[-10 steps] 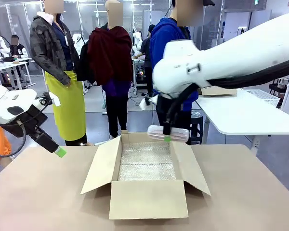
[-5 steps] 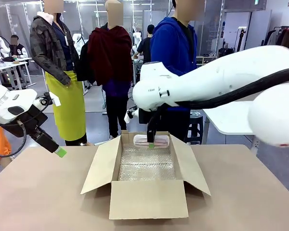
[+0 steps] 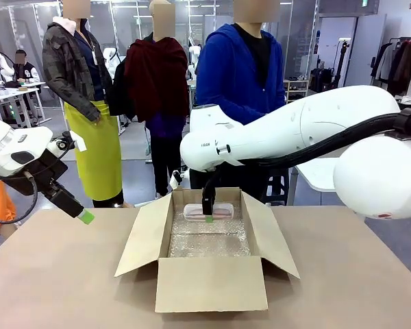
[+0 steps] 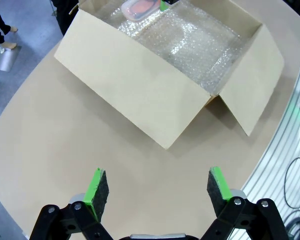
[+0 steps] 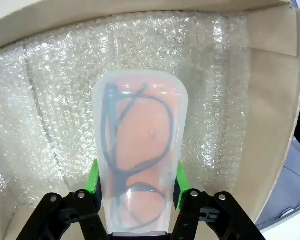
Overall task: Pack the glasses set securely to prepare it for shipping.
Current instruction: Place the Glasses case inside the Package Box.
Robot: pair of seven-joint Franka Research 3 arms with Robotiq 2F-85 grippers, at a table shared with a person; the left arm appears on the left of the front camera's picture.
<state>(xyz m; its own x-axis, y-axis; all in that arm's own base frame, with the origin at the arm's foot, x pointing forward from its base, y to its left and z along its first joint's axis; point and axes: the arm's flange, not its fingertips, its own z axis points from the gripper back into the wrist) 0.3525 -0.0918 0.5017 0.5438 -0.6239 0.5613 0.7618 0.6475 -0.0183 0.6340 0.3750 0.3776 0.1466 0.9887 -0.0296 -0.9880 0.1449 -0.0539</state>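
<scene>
Change: the right claw (image 3: 207,211) has carried the pink case (image 3: 222,210) from above the far right corner of the box (image 3: 212,284), across its far rim, and down inside. The case now sits low between the walls at the far end.
Right claw: closed on the pink case (image 5: 140,150), one green pad pressed to each long side. Most of the case sticks out ahead of the pads, and a pair of dark glasses shows through its lid.
Under the claw: bubble wrap (image 5: 50,100) lines the box floor directly below and ahead of the case. The case may already be resting on it, but the view from the front is too shallow to tell touching from just above.
Left claw: its pads (image 4: 97,187) are spread wide with nothing between them. The left claw (image 4: 157,186) hangs over bare counter (image 4: 65,150), with the box (image 4: 140,95) well ahead of it. It has not moved over the last second.
Person: stands in a blue top (image 3: 236,68) beyond the right claw, behind the far end of the box, and has stepped a little toward the middle.
Meaning for the task: the carry is all but over, and the case looks ready for release onto the padding.
Left to do: the wrap around the case carries nothing else, so by my reading the rest of the set is yet to go in. The flaps stand open and need closing.
Risk: a release from too high could let the smooth case skid on the wrap.
</scene>
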